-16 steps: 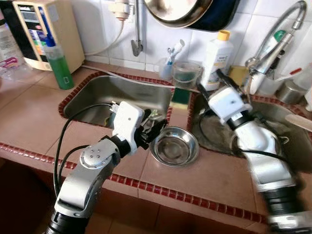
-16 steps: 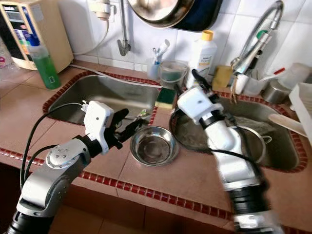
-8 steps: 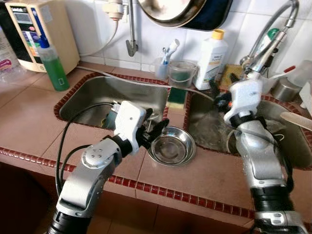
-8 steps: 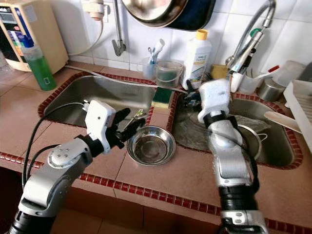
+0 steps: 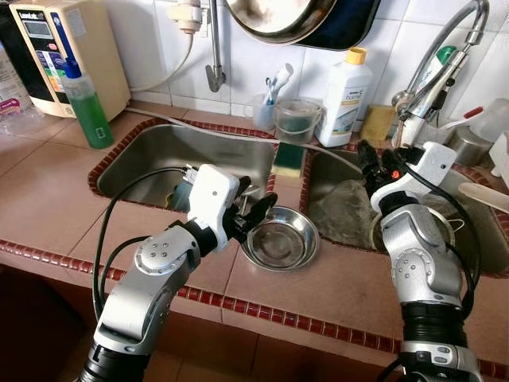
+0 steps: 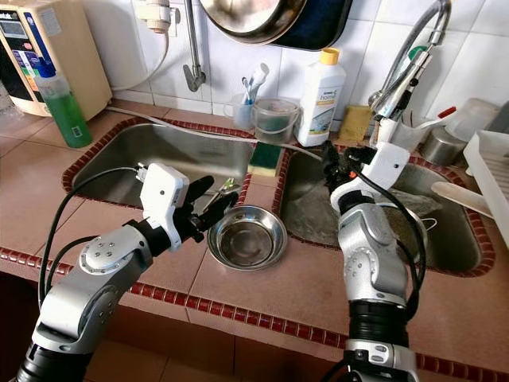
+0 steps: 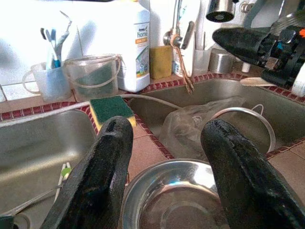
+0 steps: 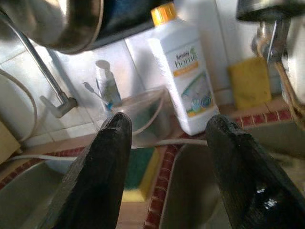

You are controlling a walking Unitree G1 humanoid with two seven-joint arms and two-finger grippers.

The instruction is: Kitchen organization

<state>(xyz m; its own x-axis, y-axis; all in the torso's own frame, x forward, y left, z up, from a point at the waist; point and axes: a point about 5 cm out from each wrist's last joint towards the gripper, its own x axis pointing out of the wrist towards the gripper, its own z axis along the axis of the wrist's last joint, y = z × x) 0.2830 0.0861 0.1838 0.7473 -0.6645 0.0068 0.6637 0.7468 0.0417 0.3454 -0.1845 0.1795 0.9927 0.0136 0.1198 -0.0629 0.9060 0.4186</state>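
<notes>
A round steel bowl (image 5: 280,237) sits on the tiled counter, on the strip between the two sinks. My left gripper (image 5: 256,199) is open at the bowl's left rim, low over the counter. In the left wrist view the far rim of the bowl (image 7: 176,200) shows between its fingers. My right gripper (image 5: 370,159) is open and empty, held above the left end of the right sink (image 5: 477,239). It points toward the back wall, where the white detergent bottle (image 8: 183,90) stands.
A green-and-yellow sponge (image 5: 290,155) lies on the divider behind the bowl. The right sink holds a crumpled clear bag (image 5: 342,211) and a wire-rimmed strainer (image 5: 429,231). The tap (image 5: 441,56) overhangs it. A green bottle (image 5: 87,103) stands left of the left sink (image 5: 183,155). A pan (image 5: 294,16) hangs overhead.
My right arm has swung a little further to the right, and its gripper still sits above the right sink. The left gripper stays at the bowl.
</notes>
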